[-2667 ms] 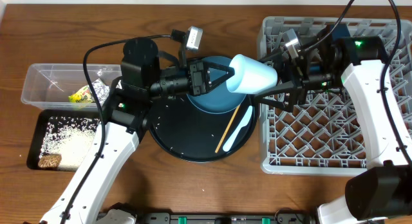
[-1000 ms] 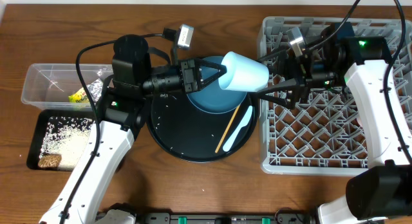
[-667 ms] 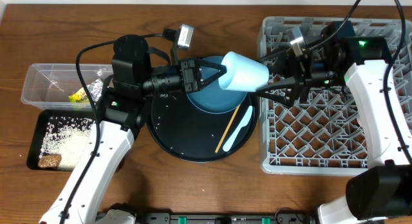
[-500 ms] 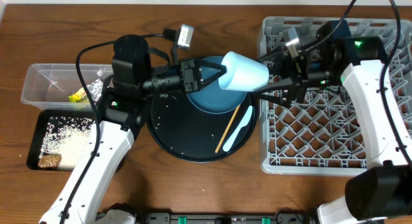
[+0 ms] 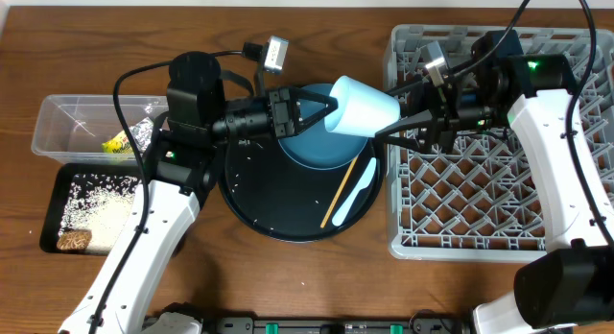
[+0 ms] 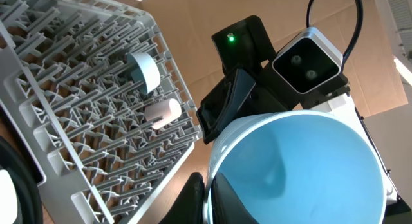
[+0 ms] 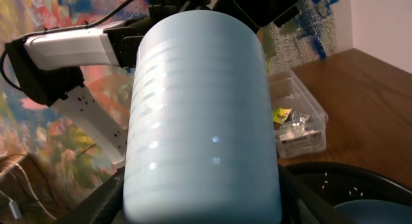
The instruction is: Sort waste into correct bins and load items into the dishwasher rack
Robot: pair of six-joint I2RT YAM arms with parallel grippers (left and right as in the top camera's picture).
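The left fingers (image 5: 321, 96) pinch the blue cup's (image 5: 365, 106) rim. The right fingers (image 5: 395, 130) straddle its body, grip unclear, likely a handover toward the rack (image 5: 480, 209) at three o'clock.

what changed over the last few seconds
The left gripper, holding the light blue cup by its rim, shifted slightly away from the dishwasher rack. The right gripper closed in around the cup's base; contact is unclear. Chopstick and spoon stayed put.
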